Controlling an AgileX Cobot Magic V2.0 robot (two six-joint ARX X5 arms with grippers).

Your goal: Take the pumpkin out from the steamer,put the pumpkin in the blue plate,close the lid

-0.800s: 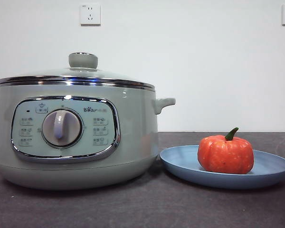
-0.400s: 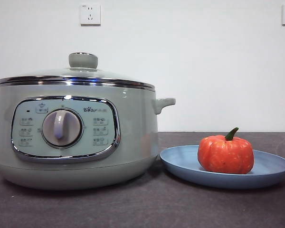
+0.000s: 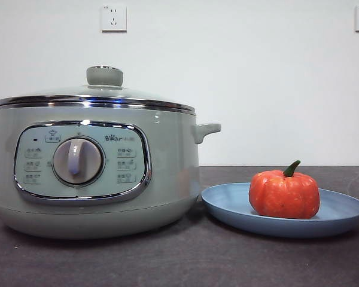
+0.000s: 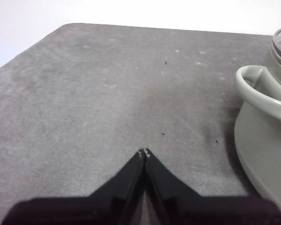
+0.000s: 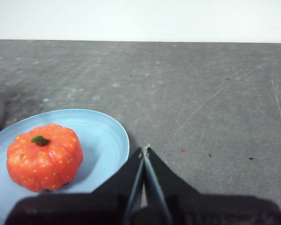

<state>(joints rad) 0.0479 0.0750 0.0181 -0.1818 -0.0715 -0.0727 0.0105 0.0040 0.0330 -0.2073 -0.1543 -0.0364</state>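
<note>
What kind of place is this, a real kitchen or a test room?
Probably a test bench, not a kitchen: a bare grey table against a plain white wall with power sockets, holding only the steamer and a pumpkin on the blue plate.

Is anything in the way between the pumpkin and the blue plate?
No. The pumpkin already sits on the blue plate, and the lid is on the steamer. Both grippers, left and right, are shut and hold nothing.
</note>
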